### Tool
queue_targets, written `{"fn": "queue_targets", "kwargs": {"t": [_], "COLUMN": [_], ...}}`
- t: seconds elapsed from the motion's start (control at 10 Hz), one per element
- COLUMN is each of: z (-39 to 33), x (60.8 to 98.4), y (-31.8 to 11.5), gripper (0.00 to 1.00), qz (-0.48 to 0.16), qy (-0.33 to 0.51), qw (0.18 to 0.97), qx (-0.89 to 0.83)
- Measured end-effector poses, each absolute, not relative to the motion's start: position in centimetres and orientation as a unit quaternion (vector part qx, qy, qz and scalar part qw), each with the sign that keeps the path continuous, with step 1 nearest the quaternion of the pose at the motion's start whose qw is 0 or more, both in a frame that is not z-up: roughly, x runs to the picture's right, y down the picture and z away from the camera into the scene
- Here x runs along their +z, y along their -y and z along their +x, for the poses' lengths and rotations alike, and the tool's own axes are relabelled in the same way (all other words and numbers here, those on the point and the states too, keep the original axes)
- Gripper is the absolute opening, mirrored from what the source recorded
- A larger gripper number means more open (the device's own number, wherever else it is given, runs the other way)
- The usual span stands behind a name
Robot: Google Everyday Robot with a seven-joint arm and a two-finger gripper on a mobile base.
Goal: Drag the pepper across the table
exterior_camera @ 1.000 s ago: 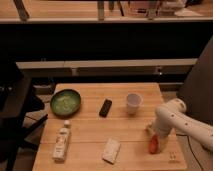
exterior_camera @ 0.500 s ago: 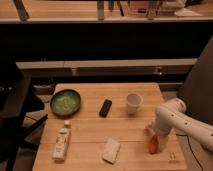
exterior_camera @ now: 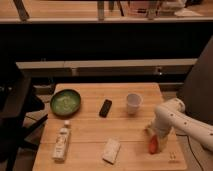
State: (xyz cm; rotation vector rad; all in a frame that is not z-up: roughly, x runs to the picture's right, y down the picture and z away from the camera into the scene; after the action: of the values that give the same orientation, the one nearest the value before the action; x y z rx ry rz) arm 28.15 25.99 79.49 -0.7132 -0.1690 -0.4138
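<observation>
The pepper [exterior_camera: 152, 144] is a small red-orange shape lying on the light wooden table [exterior_camera: 90, 135] near its front right corner. My white arm comes in from the right and bends down over it. The gripper [exterior_camera: 152, 133] is at the arm's end, right above and against the upper end of the pepper, and the arm hides part of the pepper.
A green bowl [exterior_camera: 65, 102] sits at the table's back left. A black rectangular object [exterior_camera: 105, 107] lies mid-table, with a white cup [exterior_camera: 133, 102] to its right. A white bottle [exterior_camera: 61, 142] lies front left and a white packet [exterior_camera: 111, 150] front centre. A dark chair stands left of the table.
</observation>
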Motion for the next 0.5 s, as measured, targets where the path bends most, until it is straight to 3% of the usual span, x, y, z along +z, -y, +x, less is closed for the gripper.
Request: {"fn": "queue_targets", "kwargs": {"t": [0.4,0.5], "z": [27.96,27.96], "x": [79.61,79.60], "y": [-25.96,-25.96], "gripper": [0.79,0.72], "qz": [-0.348,-0.349], "qy": [0.085,0.085], "qw": [0.911,0.911], "qx": [-0.204,-0.204]}}
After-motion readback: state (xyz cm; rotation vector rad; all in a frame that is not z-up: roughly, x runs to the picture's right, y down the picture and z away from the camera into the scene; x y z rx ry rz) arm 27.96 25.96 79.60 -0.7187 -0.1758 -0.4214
